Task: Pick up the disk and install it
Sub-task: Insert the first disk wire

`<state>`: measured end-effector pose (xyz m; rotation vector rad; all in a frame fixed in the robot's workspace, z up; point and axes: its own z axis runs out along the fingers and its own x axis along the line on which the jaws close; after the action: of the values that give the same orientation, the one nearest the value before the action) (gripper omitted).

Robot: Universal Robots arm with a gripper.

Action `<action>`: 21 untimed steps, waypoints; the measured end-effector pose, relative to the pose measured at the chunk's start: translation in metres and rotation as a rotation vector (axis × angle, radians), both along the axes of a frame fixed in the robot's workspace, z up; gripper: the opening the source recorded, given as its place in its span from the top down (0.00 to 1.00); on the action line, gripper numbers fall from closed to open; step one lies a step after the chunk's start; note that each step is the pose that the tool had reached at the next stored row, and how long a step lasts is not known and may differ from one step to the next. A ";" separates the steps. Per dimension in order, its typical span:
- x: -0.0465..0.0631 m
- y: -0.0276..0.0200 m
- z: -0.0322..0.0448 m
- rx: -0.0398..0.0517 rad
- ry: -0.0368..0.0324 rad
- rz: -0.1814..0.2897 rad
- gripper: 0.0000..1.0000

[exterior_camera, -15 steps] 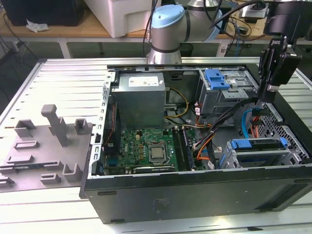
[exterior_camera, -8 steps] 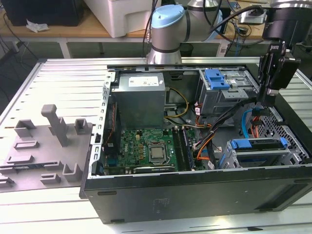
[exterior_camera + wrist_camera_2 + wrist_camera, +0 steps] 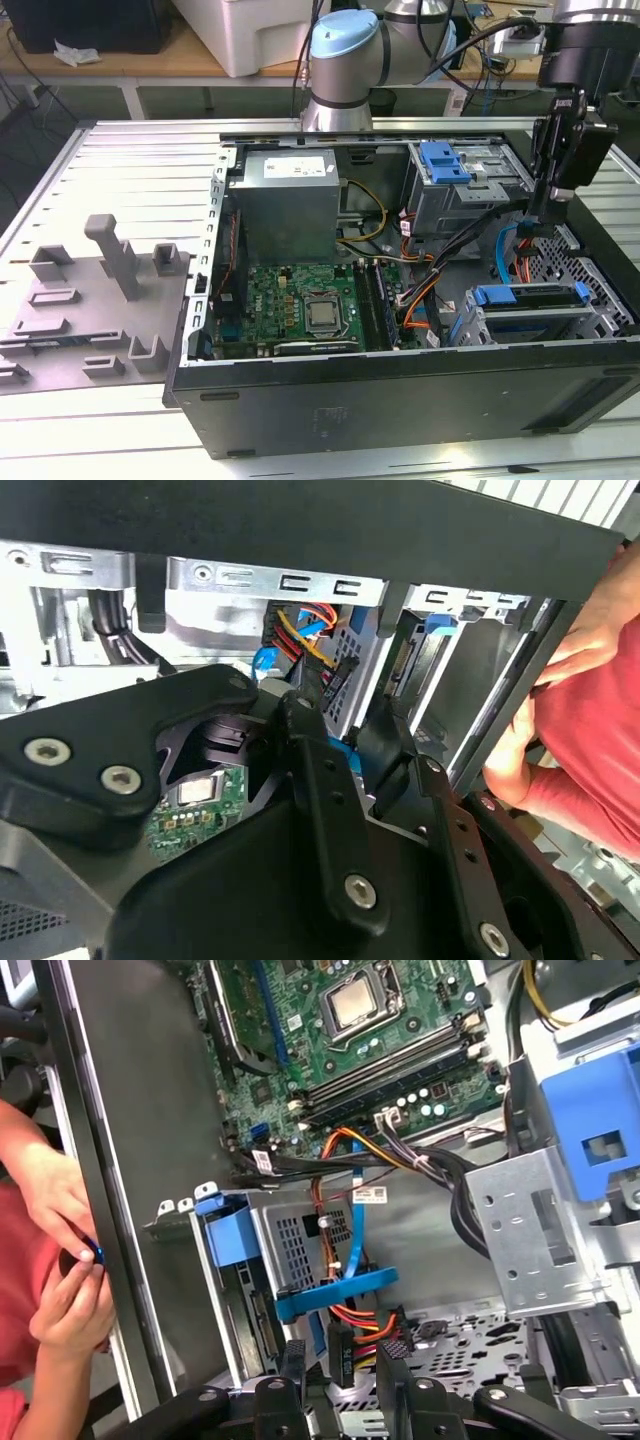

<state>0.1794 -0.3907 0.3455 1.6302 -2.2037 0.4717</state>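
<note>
Fingers (image 3: 292, 1365): apart, nothing btwn them, per first wrist view.
Gripper (image 3: 543, 208): hangs above drive cage (image 3: 500, 325), no contact.
Disk (image 3: 530, 297): flat in cage top, blue bracket round edges; looks seated.
Cables (image 3: 352, 1312): just beside cage. Judged snag risk, so move vertical only, slow.
Person's hand (image 3: 60, 1260): at case wall (image 3: 110, 1160). Keep clear.

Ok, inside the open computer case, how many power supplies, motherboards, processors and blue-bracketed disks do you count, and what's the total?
Power supply: 1
Motherboard: 1
Processor: 1
Disk: 1
Total: 4
</note>
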 end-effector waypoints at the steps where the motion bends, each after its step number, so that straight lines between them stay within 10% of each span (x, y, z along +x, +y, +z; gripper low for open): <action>1: 0.000 0.0000 -0.0010 -0.0078 0.0000 0.000 0.58; 21: 0.000 0.0065 -0.0177 -0.0658 -0.0001 0.005 0.58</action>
<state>0.1789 -0.3842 0.3278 1.6023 -2.1612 0.5399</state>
